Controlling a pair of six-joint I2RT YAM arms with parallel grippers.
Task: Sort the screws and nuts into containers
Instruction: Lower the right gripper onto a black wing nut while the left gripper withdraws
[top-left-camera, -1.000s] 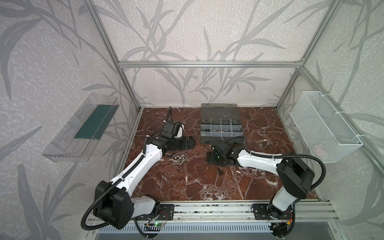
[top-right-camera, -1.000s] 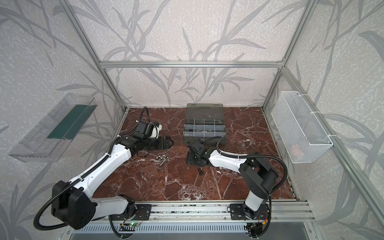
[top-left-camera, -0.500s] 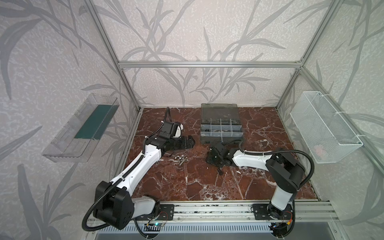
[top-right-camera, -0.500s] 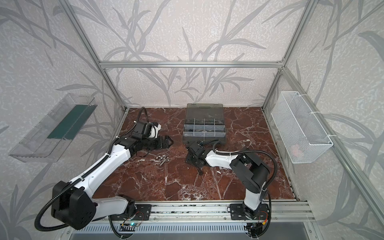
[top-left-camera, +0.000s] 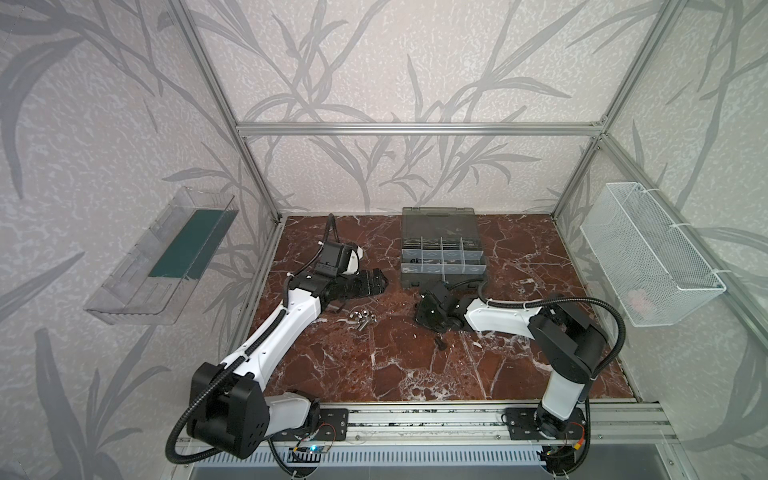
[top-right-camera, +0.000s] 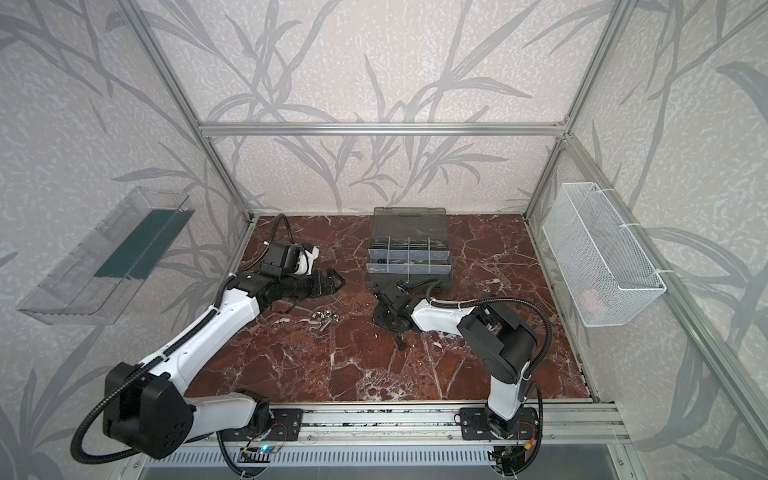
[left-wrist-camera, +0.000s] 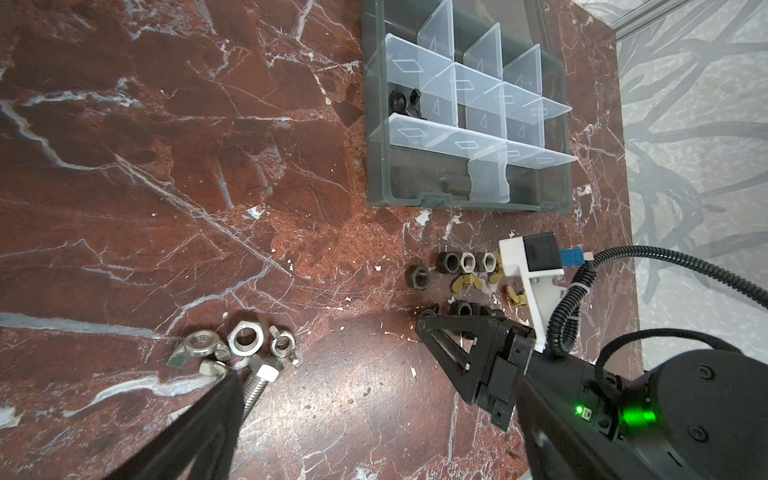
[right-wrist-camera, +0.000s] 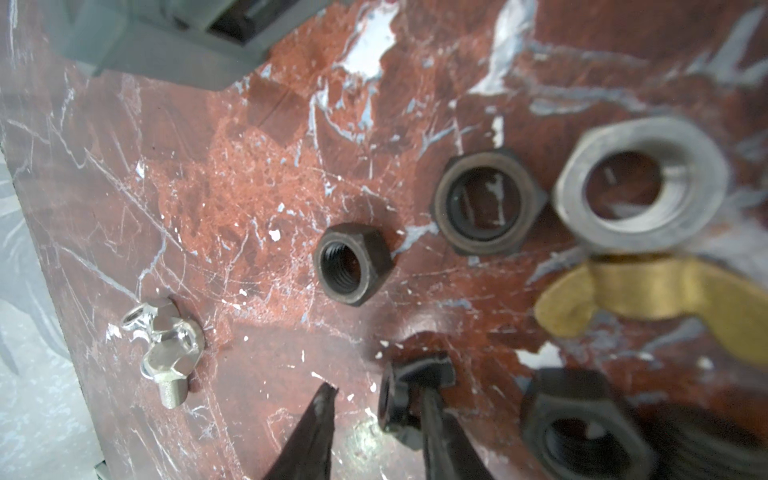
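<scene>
In both top views a dark grey plastic organiser case (top-left-camera: 444, 279) (top-right-camera: 409, 277) with clear dividers stands open at the far middle of the red marble table (top-left-camera: 374, 374) (top-right-camera: 332, 365). The left tool (top-left-camera: 376, 282) (top-right-camera: 332, 283) lies low to its left with jaws spread wide, a cluster of shiny silver nuts (top-left-camera: 363, 321) (top-right-camera: 325, 320) sits just near of it, and the right tool (top-left-camera: 428, 311) (top-right-camera: 384, 309) points down just near of the case. In the left wrist view that cluster, with a silver hex-headed screw (left-wrist-camera: 259, 374) in it, lies at the tip of one left finger (left-wrist-camera: 208, 419). A loose group of black, silver and brass-yellow nuts (left-wrist-camera: 465, 266) lies between the case and the right tool, and black pieces (left-wrist-camera: 403, 99) sit in a compartment (left-wrist-camera: 401, 72) at the case's left edge. In the right wrist view the right tool is partly open around a small black winged nut (right-wrist-camera: 405, 395) on the table: one fingertip (right-wrist-camera: 434, 409) touches it, the other stands apart. A black hexagonal nut (right-wrist-camera: 353, 264) lies just beyond.
</scene>
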